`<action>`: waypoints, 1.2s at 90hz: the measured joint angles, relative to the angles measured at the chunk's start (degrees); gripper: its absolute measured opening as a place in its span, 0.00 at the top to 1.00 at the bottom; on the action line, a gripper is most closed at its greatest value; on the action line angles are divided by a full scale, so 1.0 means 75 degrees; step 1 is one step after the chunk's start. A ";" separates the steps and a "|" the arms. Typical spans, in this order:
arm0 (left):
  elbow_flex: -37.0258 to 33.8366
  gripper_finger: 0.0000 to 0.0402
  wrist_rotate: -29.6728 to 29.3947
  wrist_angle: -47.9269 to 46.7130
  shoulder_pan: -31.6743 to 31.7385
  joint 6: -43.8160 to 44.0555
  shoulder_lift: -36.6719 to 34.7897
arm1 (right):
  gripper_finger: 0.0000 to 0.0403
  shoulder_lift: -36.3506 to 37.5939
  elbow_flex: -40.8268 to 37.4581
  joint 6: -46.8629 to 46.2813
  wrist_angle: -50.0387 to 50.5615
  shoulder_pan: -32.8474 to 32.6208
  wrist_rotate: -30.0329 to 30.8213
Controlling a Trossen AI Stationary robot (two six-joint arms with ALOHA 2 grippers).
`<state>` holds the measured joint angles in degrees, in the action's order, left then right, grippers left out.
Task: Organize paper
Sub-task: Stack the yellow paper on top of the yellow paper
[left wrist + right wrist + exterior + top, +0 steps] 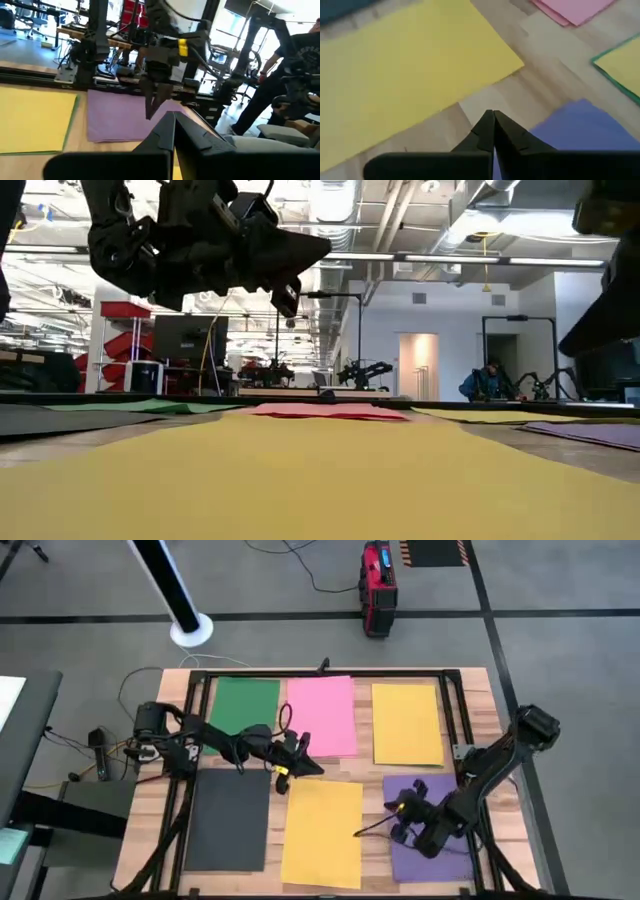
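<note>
Apart from some lettering on a person's dark shirt, no writing, label, brand or number can be read anywhere in these views, neither on the coloured sheets nor in the room behind.

The right end effector hides part of the purple sheet.

six sheets of paper lie flat in two rows; one yellow perhaps overlies green.

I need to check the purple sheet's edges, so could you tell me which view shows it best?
The left wrist view: the purple sheet lies mostly uncovered there. In the high view the right gripper and its arm cover much of it; the low view shows a sliver, the right wrist view one corner.
</note>
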<state>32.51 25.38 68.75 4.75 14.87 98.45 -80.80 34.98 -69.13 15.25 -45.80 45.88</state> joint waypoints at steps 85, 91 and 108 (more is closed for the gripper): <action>0.0000 1.00 0.0586 -0.0409 0.1356 -0.0011 0.0000 | 1.00 0.4029 -0.0717 0.3620 0.4322 0.3332 -0.3274; 0.0000 1.00 0.0571 -0.0601 0.1356 -0.0168 0.0000 | 1.00 0.3726 -0.0562 0.3602 0.4963 0.3334 -0.3533; 0.0000 1.00 0.0443 -0.0736 0.1353 -0.0343 0.0000 | 0.88 0.2618 -0.0545 0.3388 0.5121 0.3334 -0.3774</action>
<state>32.51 28.70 63.23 14.90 12.30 98.45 -61.17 30.89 -43.72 53.66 -20.80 17.58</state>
